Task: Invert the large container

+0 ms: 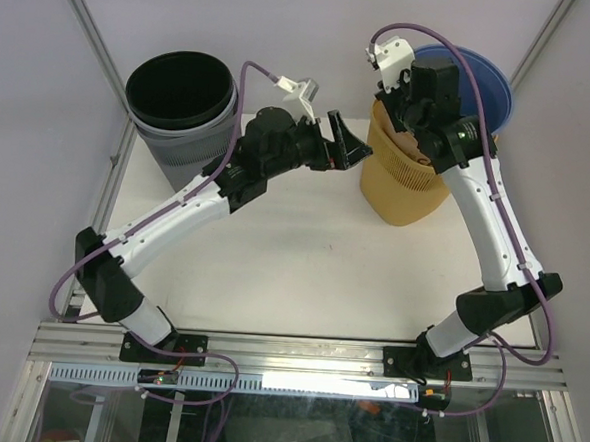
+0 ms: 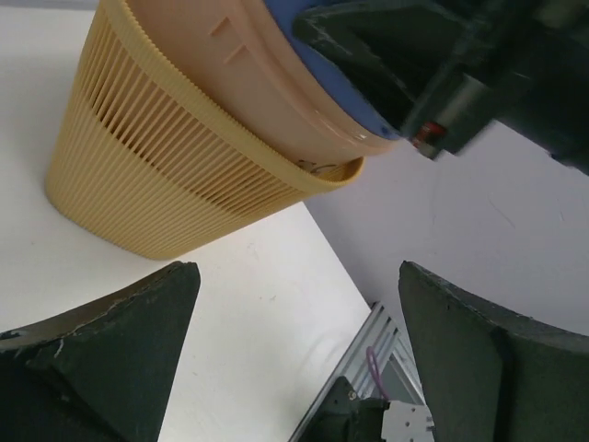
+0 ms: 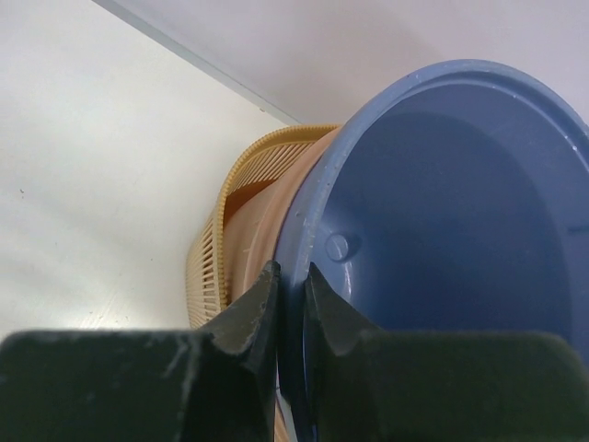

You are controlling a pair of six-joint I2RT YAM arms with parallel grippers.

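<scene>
Right tool (image 3: 287,276) clamps the rim of the blue bowl (image 3: 442,230), tilted in the basket (image 1: 402,193), far right of the desk (image 1: 303,252). Left tool (image 2: 294,276) wide, empty, alongside. Step judged: lift-out; next calls for a wrist roll to invert

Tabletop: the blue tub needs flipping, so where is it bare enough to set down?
Bare: the table, its wide near half up to the front rail. Crowded: the back, with grey bin, open left fingers, yellow basket and blue tub.
</scene>
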